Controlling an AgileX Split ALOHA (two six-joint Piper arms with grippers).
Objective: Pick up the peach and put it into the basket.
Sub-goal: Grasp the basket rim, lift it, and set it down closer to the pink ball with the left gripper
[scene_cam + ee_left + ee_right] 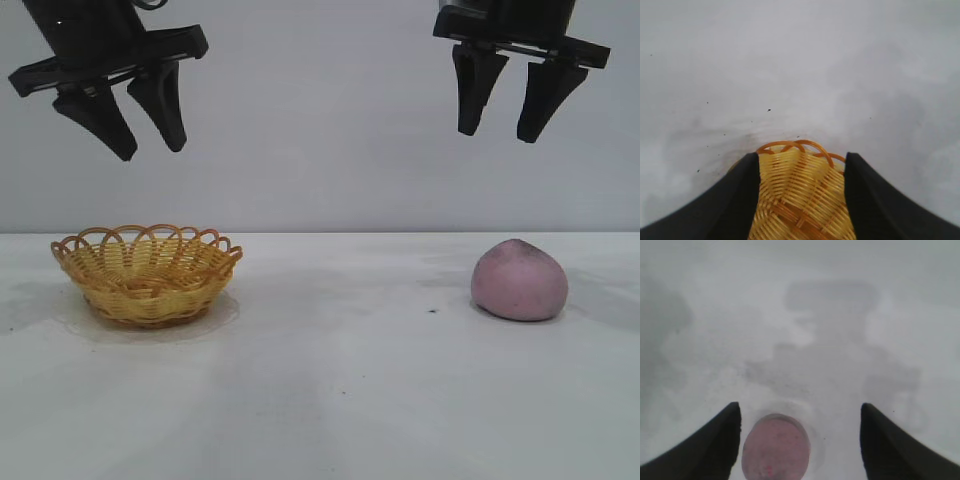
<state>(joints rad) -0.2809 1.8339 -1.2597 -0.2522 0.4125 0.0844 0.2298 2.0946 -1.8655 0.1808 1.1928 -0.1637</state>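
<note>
Peach [519,280] sits on surface [330,390], lower right; basket [147,273] lower left, well apart. Right gripper [508,100] spread, hanging high above peach. Left gripper [145,118] spread over basket, empty. Risk: rounded peach could roll from an off-centre pinch.

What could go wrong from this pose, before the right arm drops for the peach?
1. In the right wrist view the peach sits near one finger, not centred between the open jaws of the right gripper; a straight descent could nudge or roll it.
2. The peach is rounded, so it may slip from a closing pinch.
3. The left gripper hangs open right above the basket, so it may block the drop-off.
</note>
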